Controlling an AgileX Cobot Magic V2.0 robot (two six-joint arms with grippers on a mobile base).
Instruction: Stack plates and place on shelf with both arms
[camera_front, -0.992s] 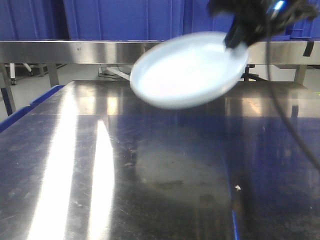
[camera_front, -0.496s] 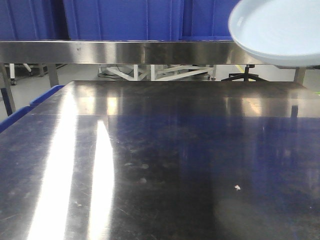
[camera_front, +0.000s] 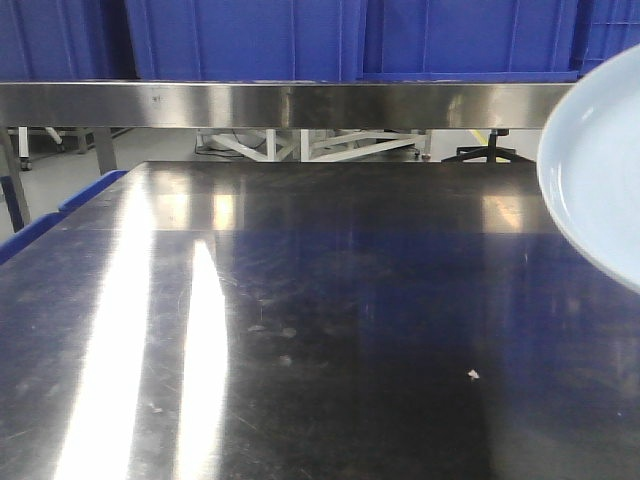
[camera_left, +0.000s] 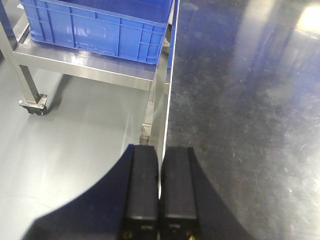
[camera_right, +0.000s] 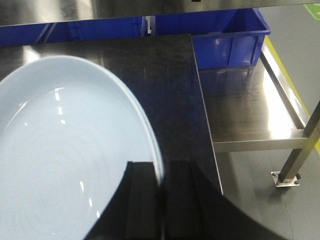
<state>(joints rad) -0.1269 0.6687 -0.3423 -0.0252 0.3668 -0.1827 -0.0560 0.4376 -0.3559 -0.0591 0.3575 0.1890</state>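
Observation:
One pale bluish-white plate (camera_front: 598, 170) hangs in the air at the right edge of the front view, tilted and partly cut off. In the right wrist view the same plate (camera_right: 60, 150) fills the left side, and my right gripper (camera_right: 162, 167) is shut on its rim, one finger over and one under, above the steel table (camera_right: 165, 65). My left gripper (camera_left: 160, 152) is shut and empty, hovering over the table's left edge (camera_left: 169, 100). The second plate is out of view. Neither arm shows in the front view.
A steel shelf rail (camera_front: 300, 103) crosses the back of the table, with blue crates (camera_front: 250, 40) behind it. A blue crate (camera_left: 95, 30) sits on a low wheeled rack left of the table. Another blue crate (camera_right: 230, 40) sits on a steel side shelf (camera_right: 250, 105) at the right.
The held plate swung from the table's centre up to the top right, then down to the right edge of the front view. The right arm has left that view.

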